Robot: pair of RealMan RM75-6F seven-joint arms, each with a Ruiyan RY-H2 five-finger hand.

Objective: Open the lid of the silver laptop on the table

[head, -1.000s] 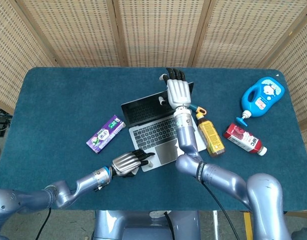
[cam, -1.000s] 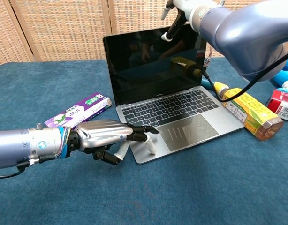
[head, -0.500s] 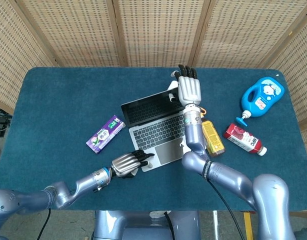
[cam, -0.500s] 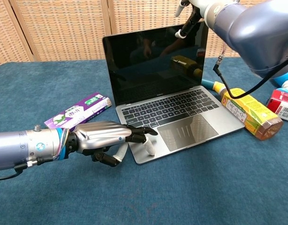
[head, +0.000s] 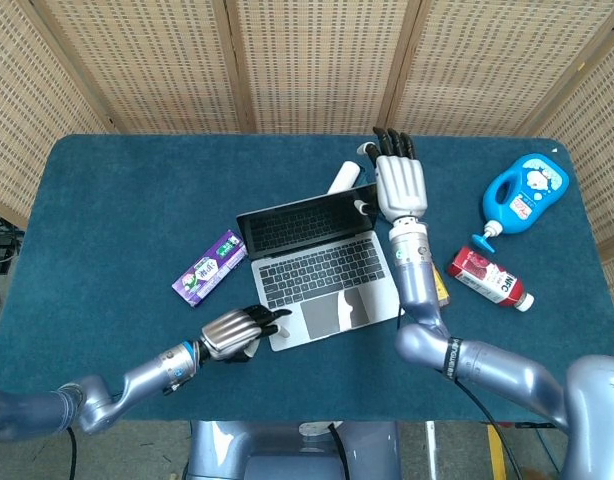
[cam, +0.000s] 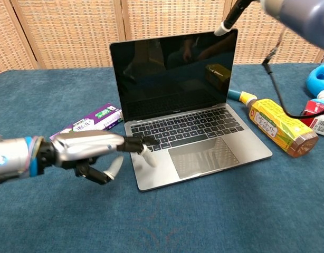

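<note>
The silver laptop (head: 317,272) stands with its lid up and its dark screen (cam: 172,71) facing me. My right hand (head: 400,185) is flat above the lid's top right corner with fingers stretched out and holding nothing. One of its fingertips (cam: 224,29) sits right at that corner in the chest view. My left hand (cam: 91,150) lies at the base's front left, fingers extended, with its fingertips (cam: 143,144) touching the base beside the keyboard. In the head view my left hand (head: 230,333) is at the laptop's front left corner.
A purple toothpaste box (head: 211,267) lies left of the laptop. To the right lie a yellow drink bottle (cam: 278,126), a red bottle (head: 489,278) and a blue detergent bottle (head: 525,192). A white tube (head: 342,178) rests behind the lid.
The lid has tilted further back and the laptop has shifted and squared up toward me. My right hand moved right to the lid's corner. My left hand drew back leftward.
</note>
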